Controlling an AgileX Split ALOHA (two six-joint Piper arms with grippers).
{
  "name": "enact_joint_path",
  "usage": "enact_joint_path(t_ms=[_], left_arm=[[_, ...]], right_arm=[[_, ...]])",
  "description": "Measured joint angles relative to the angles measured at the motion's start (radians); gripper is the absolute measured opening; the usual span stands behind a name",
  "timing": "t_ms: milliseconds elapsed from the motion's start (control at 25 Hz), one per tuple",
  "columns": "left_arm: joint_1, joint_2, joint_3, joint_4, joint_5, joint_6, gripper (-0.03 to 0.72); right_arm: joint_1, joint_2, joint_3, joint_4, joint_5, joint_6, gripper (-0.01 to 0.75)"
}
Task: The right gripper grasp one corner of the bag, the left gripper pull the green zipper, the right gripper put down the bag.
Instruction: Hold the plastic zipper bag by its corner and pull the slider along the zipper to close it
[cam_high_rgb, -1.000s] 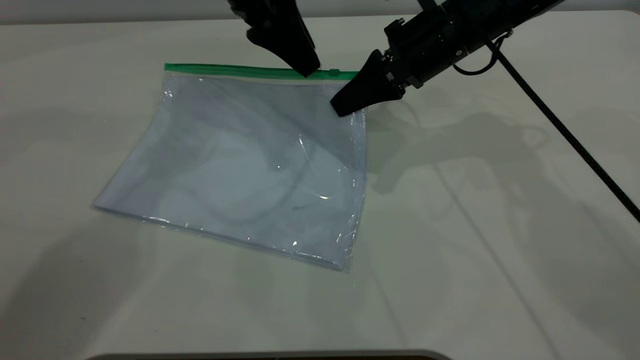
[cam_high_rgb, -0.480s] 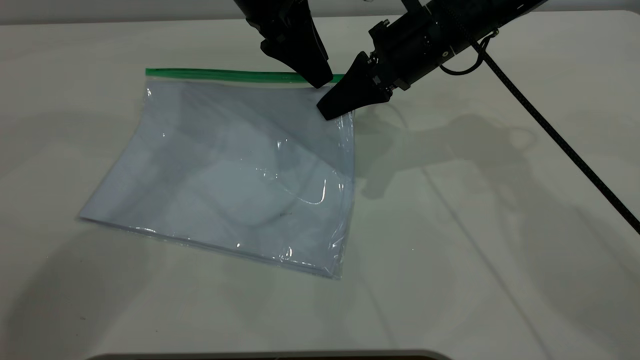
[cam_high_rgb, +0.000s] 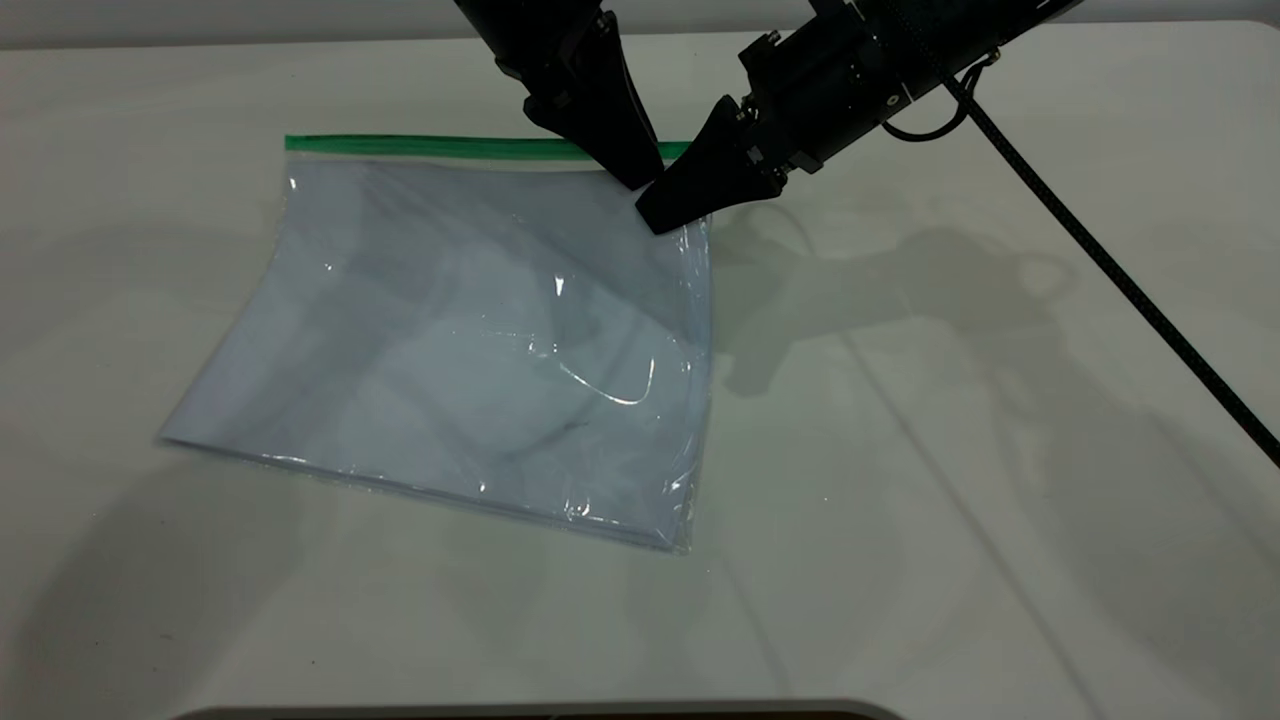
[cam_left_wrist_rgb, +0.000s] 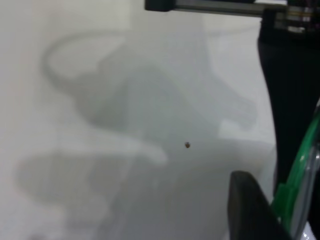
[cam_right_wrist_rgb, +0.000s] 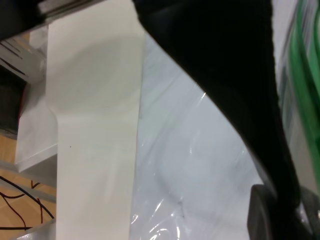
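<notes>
The bag (cam_high_rgb: 450, 340), a clear pouch with white sheets inside, lies on the table, its far edge raised a little. The green zipper (cam_high_rgb: 430, 147) runs along that far edge. My right gripper (cam_high_rgb: 660, 212), blocky with a cable, is shut on the bag's far right corner. My left gripper (cam_high_rgb: 640, 178), a smooth wedge, is down on the zipper's right end, close beside the right gripper. In the left wrist view the green strip and its slider tab (cam_left_wrist_rgb: 284, 196) sit between the fingers (cam_left_wrist_rgb: 250, 210), which are closing on them. The right wrist view shows the bag's film (cam_right_wrist_rgb: 200, 165).
The white table (cam_high_rgb: 950, 400) extends around the bag. The right arm's black cable (cam_high_rgb: 1130, 270) hangs across the right side. A dark edge (cam_high_rgb: 540, 712) shows at the table's front.
The bag has shifted left, held by the right gripper at its corner. The left gripper has moved down and right onto the zipper's right end, hiding the slider in the exterior view.
</notes>
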Motion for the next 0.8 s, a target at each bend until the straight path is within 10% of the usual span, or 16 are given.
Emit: enact_joint_path(t_ms=[280,800], left_arm=[[-0.004,0.000,0.000,-0.001,0.011,0.039,0.060],[0.004,0.000,-0.024,0.012,-0.004,0.000,0.045]], right_arm=[[0.000,0.000,-0.002,0.001,-0.014,0.000,0.033],[-0.053,0.000,-0.002,0.050,0.014,0.052,0.033]])
